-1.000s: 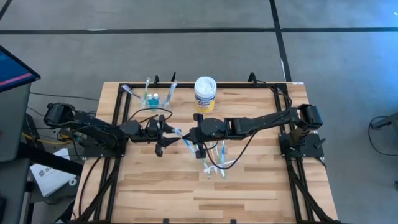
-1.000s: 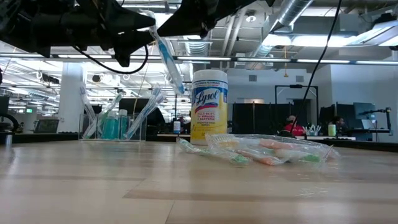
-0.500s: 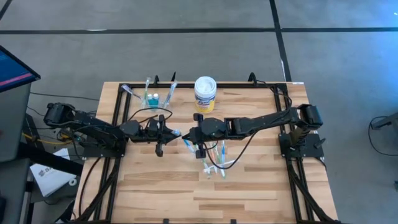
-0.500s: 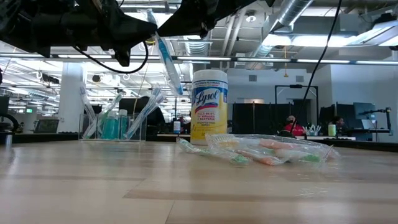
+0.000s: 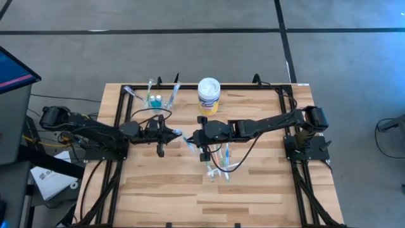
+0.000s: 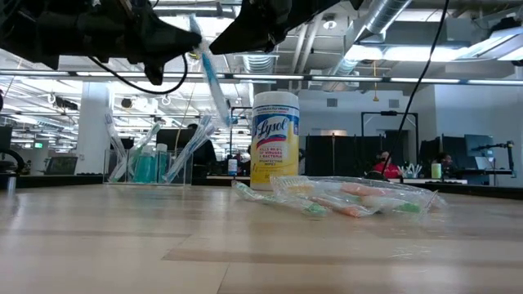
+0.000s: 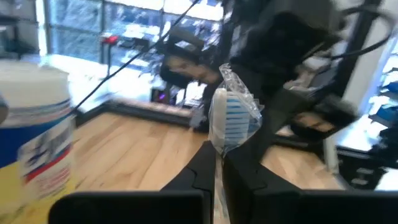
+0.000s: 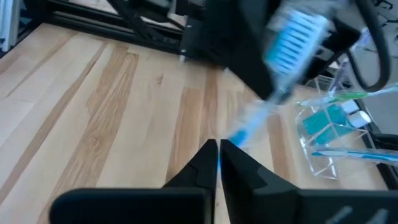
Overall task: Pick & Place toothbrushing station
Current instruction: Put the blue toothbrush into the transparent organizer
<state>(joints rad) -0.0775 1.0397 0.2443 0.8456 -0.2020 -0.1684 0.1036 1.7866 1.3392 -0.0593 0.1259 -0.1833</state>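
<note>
At frame centre the left gripper (image 5: 179, 134) pinches the wrapped toothbrush (image 5: 188, 141), slanting down-right to the near-closed right gripper (image 5: 195, 139)

Two black jointed arms, looping black cables

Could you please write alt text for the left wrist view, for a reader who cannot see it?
The left gripper is shut on a wrapped blue-bristled toothbrush, held upright above the wooden table. A white-lidded, yellow-labelled tub stands close by, and the other arm's dark bulk looms blurred behind.
</note>
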